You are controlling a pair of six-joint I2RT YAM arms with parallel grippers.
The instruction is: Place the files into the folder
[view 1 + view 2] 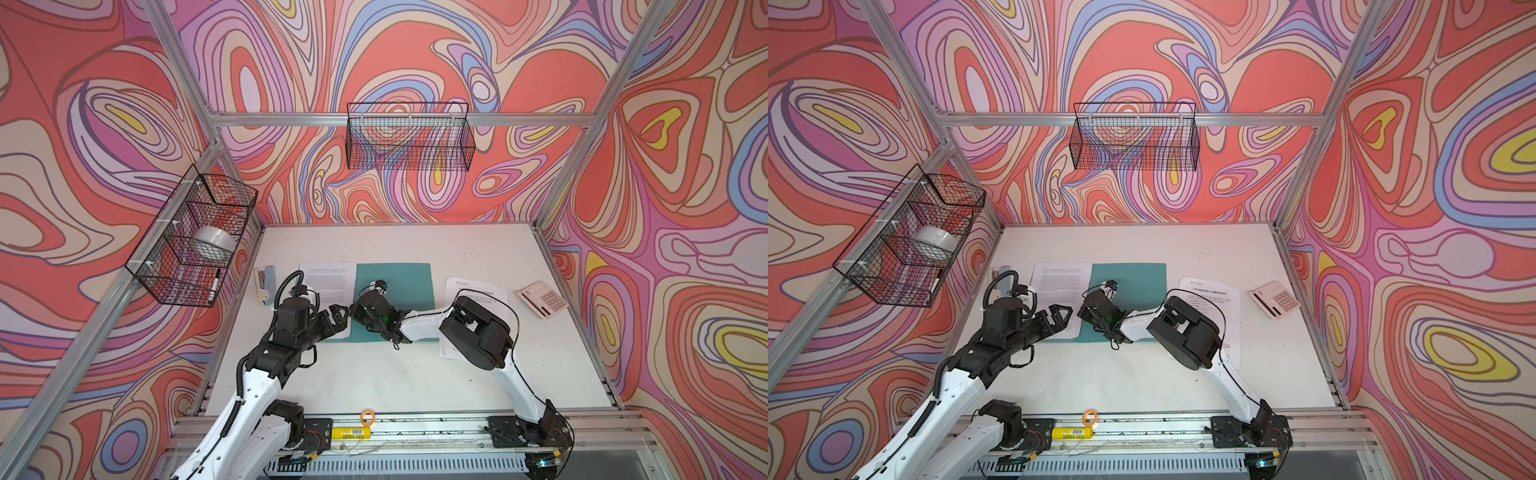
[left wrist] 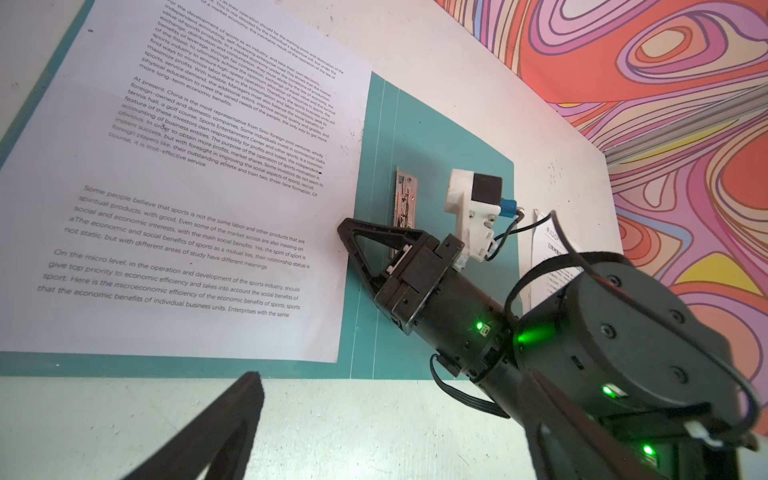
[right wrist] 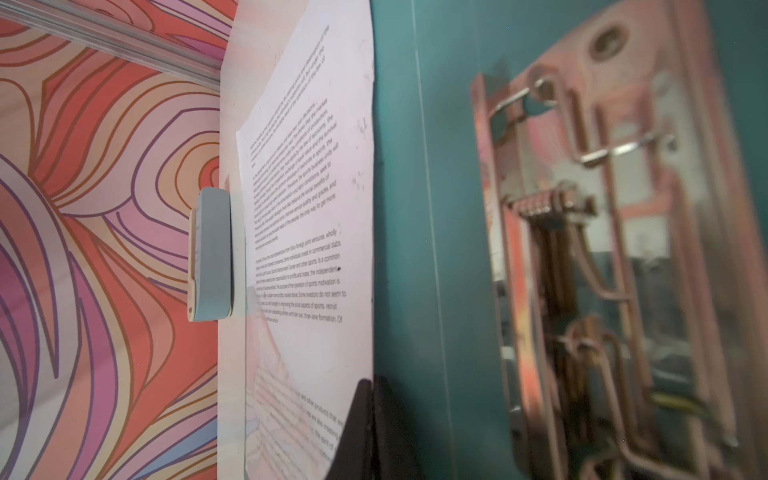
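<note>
The teal folder (image 1: 403, 282) lies open and flat at mid-table, its metal clip (image 2: 405, 203) on the bare right half. One of the files, a densely printed sheet (image 1: 328, 278), covers the left half. My right gripper (image 1: 355, 309) is shut, and its tip (image 2: 343, 228) rests at that sheet's edge beside the spine. The left gripper (image 1: 338, 316) is open well above the printed sheet on the folder, with nothing between its fingers (image 2: 232, 415). Another printed sheet (image 1: 473, 289) lies right of the folder, partly under my right arm.
A pink calculator (image 1: 542, 299) sits near the right edge and a grey-blue stapler (image 1: 266, 282) left of the folder. A wire basket (image 1: 195, 241) holding a tape roll hangs on the left wall, another basket (image 1: 409, 137) on the back wall.
</note>
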